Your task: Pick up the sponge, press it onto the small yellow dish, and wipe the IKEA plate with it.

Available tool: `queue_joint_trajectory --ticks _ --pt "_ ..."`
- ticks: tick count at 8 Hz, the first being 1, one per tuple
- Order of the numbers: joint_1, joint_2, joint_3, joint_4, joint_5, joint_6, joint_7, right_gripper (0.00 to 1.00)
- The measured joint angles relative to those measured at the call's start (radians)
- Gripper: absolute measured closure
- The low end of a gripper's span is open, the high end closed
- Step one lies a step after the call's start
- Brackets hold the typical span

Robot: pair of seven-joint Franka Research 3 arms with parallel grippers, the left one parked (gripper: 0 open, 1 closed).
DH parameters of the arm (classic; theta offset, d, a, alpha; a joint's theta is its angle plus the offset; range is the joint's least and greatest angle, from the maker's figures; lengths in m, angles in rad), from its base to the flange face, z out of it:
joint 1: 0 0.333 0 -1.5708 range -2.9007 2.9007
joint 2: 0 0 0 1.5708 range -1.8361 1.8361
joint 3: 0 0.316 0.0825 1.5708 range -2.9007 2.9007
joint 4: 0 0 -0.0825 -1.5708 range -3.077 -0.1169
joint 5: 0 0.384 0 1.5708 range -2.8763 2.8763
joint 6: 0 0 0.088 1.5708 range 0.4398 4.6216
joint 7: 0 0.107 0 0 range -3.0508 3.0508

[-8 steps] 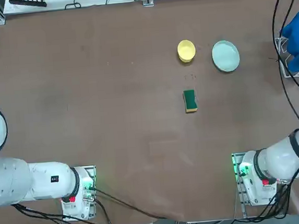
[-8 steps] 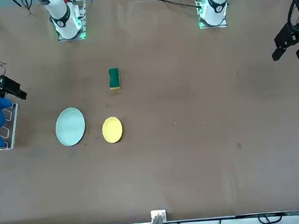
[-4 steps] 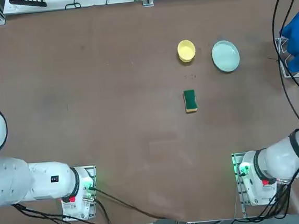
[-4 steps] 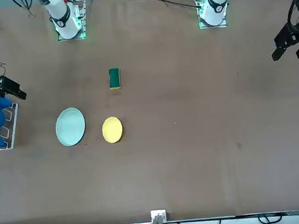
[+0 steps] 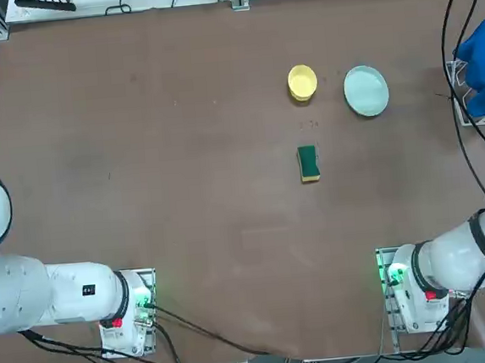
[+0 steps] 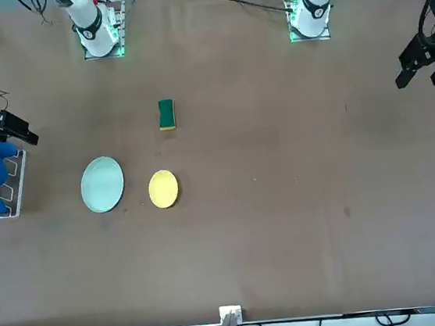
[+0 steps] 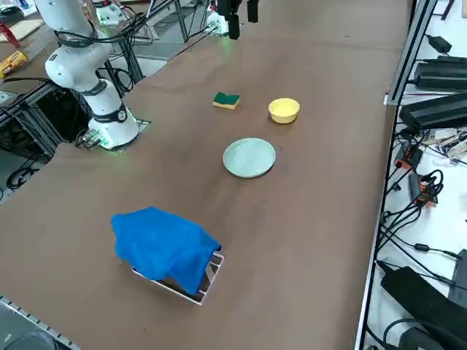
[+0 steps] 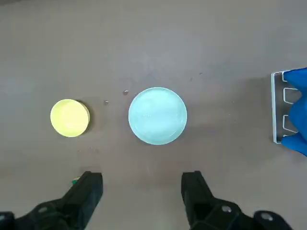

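The sponge (image 5: 309,163), green on top with a yellow foam side, lies flat on the brown table, nearer the arms than the two dishes. Farther back sit the small yellow dish (image 5: 302,82) and, to its right, the pale mint IKEA plate (image 5: 365,91). They stand close together without touching. My right gripper (image 8: 141,191) hangs high above the table, open and holding nothing. In its wrist view the plate (image 8: 157,115) and the dish (image 8: 70,118) lie well below it. Only a green sliver of the sponge (image 8: 75,181) peeks past one finger (image 8: 88,191).
A blue cloth (image 5: 482,58) is draped over a white wire rack (image 8: 278,108) at the table's right edge, beyond the plate. Black cables (image 5: 459,86) hang near it. Small crumbs (image 8: 125,92) dot the table between dish and plate.
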Motion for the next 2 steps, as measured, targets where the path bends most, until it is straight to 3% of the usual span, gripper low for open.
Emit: queue_joint_trajectory --ticks 2 --pt "0.001 0.0 0.0 -0.001 0.0 -0.001 0.0 0.0"
